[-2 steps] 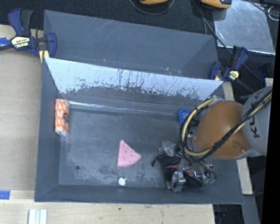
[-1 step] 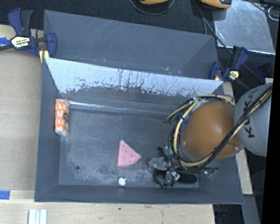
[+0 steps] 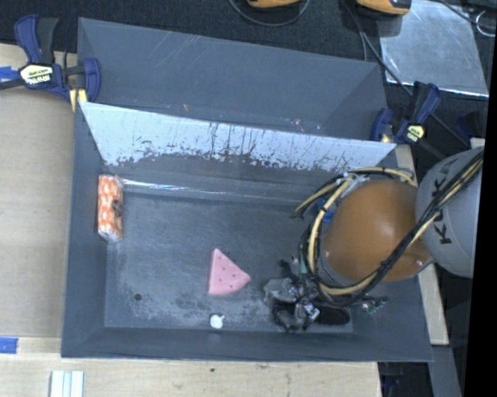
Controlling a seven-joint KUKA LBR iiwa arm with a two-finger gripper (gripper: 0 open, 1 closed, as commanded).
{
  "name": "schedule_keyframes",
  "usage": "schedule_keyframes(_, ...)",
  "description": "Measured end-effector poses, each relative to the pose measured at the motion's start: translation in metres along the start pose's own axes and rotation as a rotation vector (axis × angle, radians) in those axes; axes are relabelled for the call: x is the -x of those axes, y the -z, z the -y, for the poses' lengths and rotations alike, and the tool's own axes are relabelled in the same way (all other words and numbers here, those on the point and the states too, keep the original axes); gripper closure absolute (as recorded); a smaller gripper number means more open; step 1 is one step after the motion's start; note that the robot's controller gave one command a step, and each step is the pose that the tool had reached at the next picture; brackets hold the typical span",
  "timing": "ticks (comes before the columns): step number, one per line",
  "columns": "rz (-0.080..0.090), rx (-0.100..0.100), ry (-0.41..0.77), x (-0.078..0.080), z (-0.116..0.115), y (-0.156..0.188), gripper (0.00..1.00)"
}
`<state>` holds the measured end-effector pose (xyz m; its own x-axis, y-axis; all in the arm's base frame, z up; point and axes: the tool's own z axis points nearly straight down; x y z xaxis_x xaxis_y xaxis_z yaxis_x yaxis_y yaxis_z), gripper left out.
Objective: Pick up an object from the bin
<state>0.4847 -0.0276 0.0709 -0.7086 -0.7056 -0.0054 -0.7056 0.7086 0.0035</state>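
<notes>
Small white bit [image 3: 217, 321] sits nearest the front wall of the bin [image 3: 83, 308]; right of it the tool [image 3: 295, 308] is low in the front-right corner, open or closed can't be told from here. Likeliest pick is the pink wedge [image 3: 227, 275], a flat triangle lying on the floor just left of the tool and apart from it: best to centre over it and close across two straight edges, not the tip. Further back, an orange-and-white packet [image 3: 109, 207] lies against the left wall.

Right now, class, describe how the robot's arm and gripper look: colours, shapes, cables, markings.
A rounded orange-brown wrist cover, looped by yellow and black cables; behind it a pale grey arm link with black lettering; a small, dark gripper at its end.
</notes>
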Motion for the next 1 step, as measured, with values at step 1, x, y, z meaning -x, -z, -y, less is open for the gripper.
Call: schedule_keyframes(1,-0.004,0.005,-0.002,-0.001,-0.0014,0.0055,1.0)
